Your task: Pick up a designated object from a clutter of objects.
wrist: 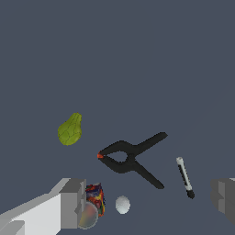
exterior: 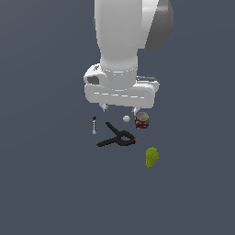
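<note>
You've got five bits down there: one yellow-green pear-like lump (exterior: 152, 157) just past the black clamp's (exterior: 116, 137) orange tip, one can (exterior: 142, 120), one white ball (exterior: 126, 119), one marker (exterior: 94, 125), and the clamp itself, with your gripper (exterior: 120, 109) hanging above, jaws-apart, empty.

Arm overhead — fingers (exterior: 106, 108) wide apart, empty

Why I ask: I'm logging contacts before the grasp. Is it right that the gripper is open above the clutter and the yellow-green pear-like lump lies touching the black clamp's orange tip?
Not quite. The gripper is open above the clutter, but the yellow-green pear-like lump lies apart from the black clamp, with bare floor between it and the orange tip. The wrist view shows the gap plainly.
</note>
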Available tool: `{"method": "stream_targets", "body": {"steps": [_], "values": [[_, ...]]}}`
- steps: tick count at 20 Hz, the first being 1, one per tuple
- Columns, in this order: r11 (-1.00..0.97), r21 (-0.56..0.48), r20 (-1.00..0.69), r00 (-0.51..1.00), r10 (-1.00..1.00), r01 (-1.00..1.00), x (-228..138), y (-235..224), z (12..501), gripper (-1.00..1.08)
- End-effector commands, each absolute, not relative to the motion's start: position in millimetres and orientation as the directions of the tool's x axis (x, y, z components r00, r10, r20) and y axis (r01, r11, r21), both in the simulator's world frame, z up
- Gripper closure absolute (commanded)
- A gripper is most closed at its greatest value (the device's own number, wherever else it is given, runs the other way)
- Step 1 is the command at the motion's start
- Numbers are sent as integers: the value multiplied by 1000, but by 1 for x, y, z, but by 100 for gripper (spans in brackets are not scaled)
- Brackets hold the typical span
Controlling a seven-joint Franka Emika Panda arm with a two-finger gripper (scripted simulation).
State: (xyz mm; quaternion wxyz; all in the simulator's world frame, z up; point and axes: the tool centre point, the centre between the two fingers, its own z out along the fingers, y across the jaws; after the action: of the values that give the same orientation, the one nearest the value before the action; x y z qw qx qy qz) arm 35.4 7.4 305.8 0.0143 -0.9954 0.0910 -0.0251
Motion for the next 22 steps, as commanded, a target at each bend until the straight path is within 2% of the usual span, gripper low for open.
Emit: {"method": "stream_targets", "body": {"steps": [1,22], "values": [[-976,-32,43,975,-217,-216,42,15,295,-92],[-828,-16,11,828,-561,-561,85,103,176,-92]]}}
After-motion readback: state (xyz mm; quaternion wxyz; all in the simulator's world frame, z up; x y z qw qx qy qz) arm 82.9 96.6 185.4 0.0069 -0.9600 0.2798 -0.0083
